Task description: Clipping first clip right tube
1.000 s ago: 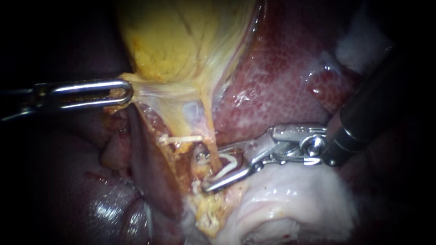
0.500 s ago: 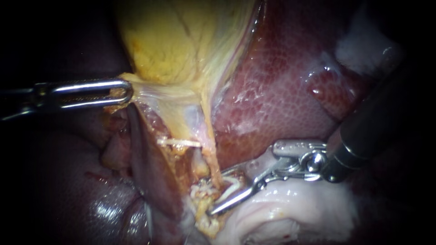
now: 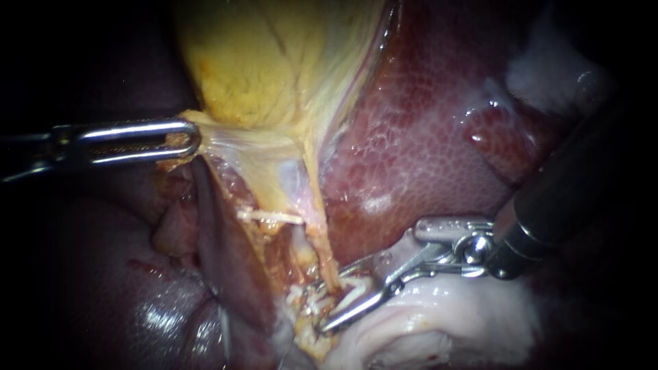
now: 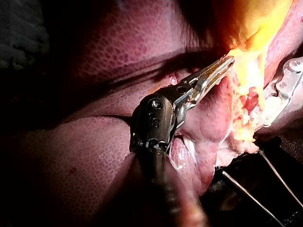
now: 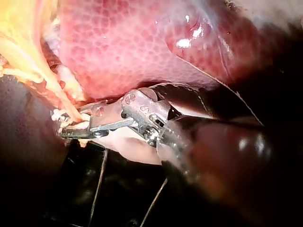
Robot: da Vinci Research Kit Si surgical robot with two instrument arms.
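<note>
Low in the endoscope view, just under the middle, the right instrument (image 3: 334, 299) comes in from the right over a pale fold (image 3: 439, 315) of tissue, and its tip reaches the tube (image 3: 319, 236). Its jaws stand apart in a narrow V. The white clip (image 3: 351, 288) sits between them, one leg along each jaw, so both jaws touch it. The clip's long axis follows the jaws: it slants from upper right to lower left, and its open end points to the lower left.

The tube is a thin yellow cord that runs down from the gallbladder (image 3: 260, 62), leaning a little to the right as it descends. Its lower end passes into the mouth of the clip. The clip lies across it at a slant, not along it. Ragged yellow-white tissue around that spot hides how far the tube sits inside.

The left instrument (image 3: 185, 140) enters level from the left. Its jaws are closed on a pale sheet at the gallbladder's lower edge, stretched taut toward the left. The liver (image 3: 425, 137) fills the upper right, dark red and wet.

From the right wrist, the clip (image 5: 78, 125) shows pale between the jaws, with the tube (image 5: 66, 106) coming down onto it.
</note>
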